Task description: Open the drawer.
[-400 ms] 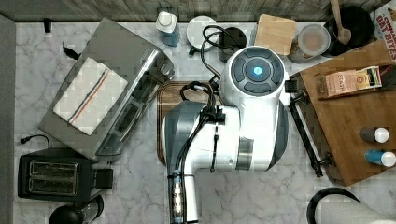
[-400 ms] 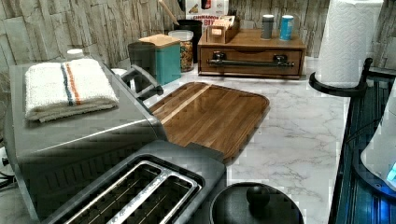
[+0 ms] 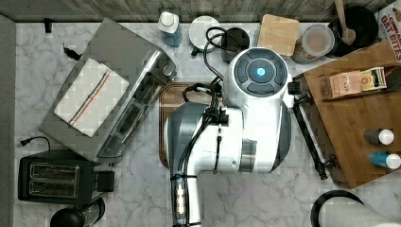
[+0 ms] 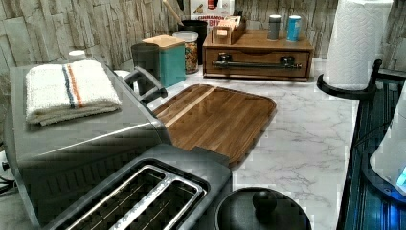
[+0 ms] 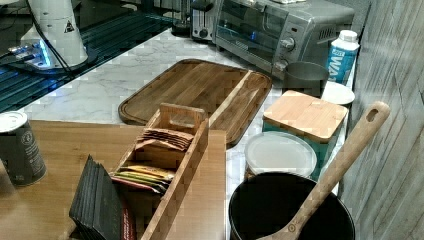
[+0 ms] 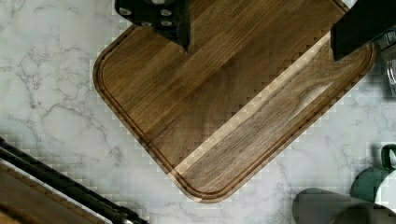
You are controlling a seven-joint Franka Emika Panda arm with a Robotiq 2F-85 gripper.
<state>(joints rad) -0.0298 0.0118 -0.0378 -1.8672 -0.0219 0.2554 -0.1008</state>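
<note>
The drawer [image 4: 258, 55] sits shut under a bamboo cabinet top at the far end of the counter in the left view, its long black bar handle [image 4: 256, 64] across the front. From the top view the handle [image 3: 309, 137] runs along the cabinet's left edge, just right of my arm. My gripper [image 6: 261, 42] hangs open over the dark cutting board [image 6: 224, 102], with nothing between its fingers [image 6: 159, 18]. In the wrist view the handle [image 6: 60, 186] and a strip of the drawer front [image 6: 18, 200] lie beyond the board's corner, across a band of marble.
A toaster oven [image 3: 108, 90] with a folded towel and a black toaster [image 3: 52, 177] stand on the top view's left. A teal canister [image 4: 170, 60], jars and a pot with a wooden spoon [image 5: 330, 175] line the wall. A paper towel roll [image 4: 356, 43] stands beside the drawer.
</note>
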